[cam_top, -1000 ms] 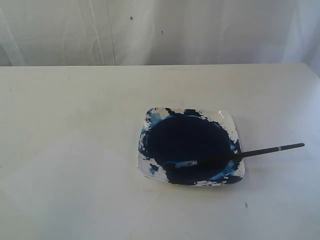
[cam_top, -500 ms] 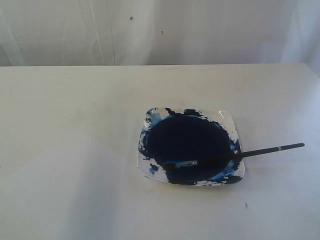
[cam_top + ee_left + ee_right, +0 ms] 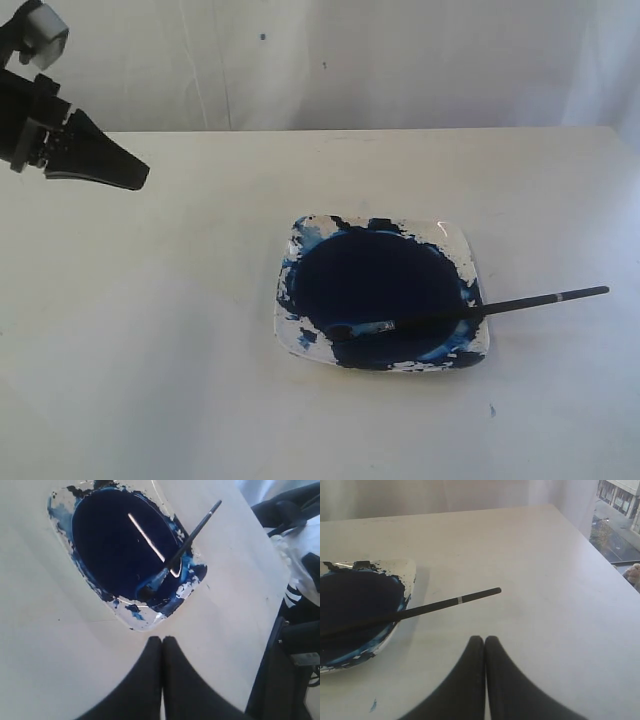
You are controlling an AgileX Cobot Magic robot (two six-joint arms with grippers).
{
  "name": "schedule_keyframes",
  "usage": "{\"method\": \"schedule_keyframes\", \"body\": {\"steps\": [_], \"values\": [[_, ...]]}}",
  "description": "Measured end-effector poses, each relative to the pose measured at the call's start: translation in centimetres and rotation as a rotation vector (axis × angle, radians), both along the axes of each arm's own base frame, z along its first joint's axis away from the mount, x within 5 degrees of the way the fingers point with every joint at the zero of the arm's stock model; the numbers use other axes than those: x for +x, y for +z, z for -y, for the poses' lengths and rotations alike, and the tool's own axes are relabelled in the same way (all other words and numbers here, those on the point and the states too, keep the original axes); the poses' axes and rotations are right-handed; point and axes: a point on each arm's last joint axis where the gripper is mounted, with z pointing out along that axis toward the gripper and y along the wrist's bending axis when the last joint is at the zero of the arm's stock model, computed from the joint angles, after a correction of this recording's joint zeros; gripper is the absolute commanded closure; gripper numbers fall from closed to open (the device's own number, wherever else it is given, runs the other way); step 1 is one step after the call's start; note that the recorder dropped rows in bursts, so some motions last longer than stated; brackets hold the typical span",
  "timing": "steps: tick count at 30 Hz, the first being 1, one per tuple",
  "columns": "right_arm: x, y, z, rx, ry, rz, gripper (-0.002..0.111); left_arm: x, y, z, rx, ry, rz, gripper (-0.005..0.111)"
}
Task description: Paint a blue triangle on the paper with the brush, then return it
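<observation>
Left gripper (image 3: 162,640): jaws pressed tight together, nothing between them. It hangs above the table at the far left of the exterior view, well apart from the dish.
Right gripper (image 3: 485,639): closed as well and empty, fingertips over bare table. It is near the brush's handle end but clear of it.
Brush (image 3: 475,311): lying across the dish with nobody touching it. The bristle tip (image 3: 345,329) is down in the paint, and the black handle sticks out past the right rim.
Paint pool (image 3: 375,275): dark navy and round, filling most of the dish.
Dish (image 3: 455,236): square and white, blue smears round the rim, sitting right of centre.
Table (image 3: 180,320): white, a few tiny blue flecks near the dish.
</observation>
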Motion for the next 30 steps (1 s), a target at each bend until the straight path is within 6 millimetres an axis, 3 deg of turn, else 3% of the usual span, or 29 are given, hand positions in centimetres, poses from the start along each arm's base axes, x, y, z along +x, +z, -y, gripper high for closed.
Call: {"method": "schedule_keyframes", "body": {"steps": [12,15,23,25,30], "values": [[0.0,0.0,0.0,0.000,0.000,0.000,0.108,0.9,-0.7,0.0,0.003,-0.016,0.080,0.107],[0.0,0.0,0.0,0.000,0.000,0.000,0.108,1.8,-2.4,-0.5,0.021,0.053,0.028,0.107],[0.0,0.0,0.0,0.000,0.000,0.000,0.108,4.0,-10.8,-1.8,0.027,0.123,-0.271,0.107],[0.0,0.0,0.0,0.000,0.000,0.000,0.108,4.6,-12.1,-1.9,0.040,0.157,-0.283,0.107],[0.0,0.0,0.0,0.000,0.000,0.000,0.108,5.7,-13.2,-2.4,0.091,0.256,-0.235,0.107]]}}
